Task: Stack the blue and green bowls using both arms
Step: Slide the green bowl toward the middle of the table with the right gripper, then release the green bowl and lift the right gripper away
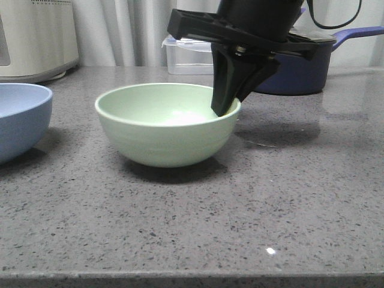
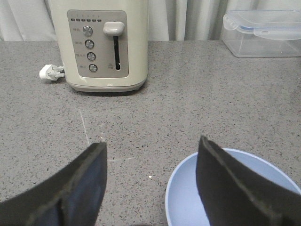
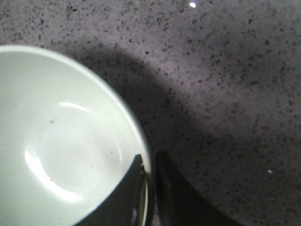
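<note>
The green bowl (image 1: 162,125) sits on the grey counter near the middle of the front view. My right gripper (image 1: 224,108) comes down from above and is shut on the bowl's right rim, one finger inside and one outside. The right wrist view shows the rim (image 3: 145,150) pinched between the fingers (image 3: 149,165). The blue bowl (image 1: 21,117) stands at the left edge of the front view, partly cut off. In the left wrist view my left gripper (image 2: 151,150) is open, with one finger over the blue bowl (image 2: 188,197) and the other over bare counter.
A cream toaster (image 2: 101,44) with a white plug (image 2: 49,73) stands at the back left. A clear plastic lidded box (image 1: 186,55) and a dark navy saucepan (image 1: 300,75) stand behind the green bowl. The counter's front edge (image 1: 192,277) runs along the bottom.
</note>
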Controlling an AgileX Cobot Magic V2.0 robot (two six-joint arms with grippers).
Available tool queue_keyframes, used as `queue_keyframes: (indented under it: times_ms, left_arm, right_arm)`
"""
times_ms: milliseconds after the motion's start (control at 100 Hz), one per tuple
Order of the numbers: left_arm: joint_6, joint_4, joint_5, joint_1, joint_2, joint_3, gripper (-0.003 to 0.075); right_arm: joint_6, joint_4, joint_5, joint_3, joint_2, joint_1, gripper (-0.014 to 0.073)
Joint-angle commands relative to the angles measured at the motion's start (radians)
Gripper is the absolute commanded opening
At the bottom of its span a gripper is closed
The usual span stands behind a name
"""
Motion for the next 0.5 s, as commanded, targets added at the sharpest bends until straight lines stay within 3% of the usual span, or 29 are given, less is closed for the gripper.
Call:
queue_keyframes:
  times_ms: [0,80,490]
  left_arm:
    - [-0.001,-0.002,-0.071,0.000,0.006,-0.039,0.0420]
    - [-0.001,-0.002,-0.071,0.000,0.006,-0.039,0.0420]
    - [-0.001,-0.002,-0.071,0.000,0.006,-0.039,0.0420]
  right_arm:
    - [-0.002,0.017,-0.030,-0.036,-0.044,0.000,0.0210]
    - [-0.002,0.017,-0.027,-0.036,-0.048,0.000,0.0255]
    - [-0.002,0.015,-0.057,0.045,-0.214,0.000,0.0255]
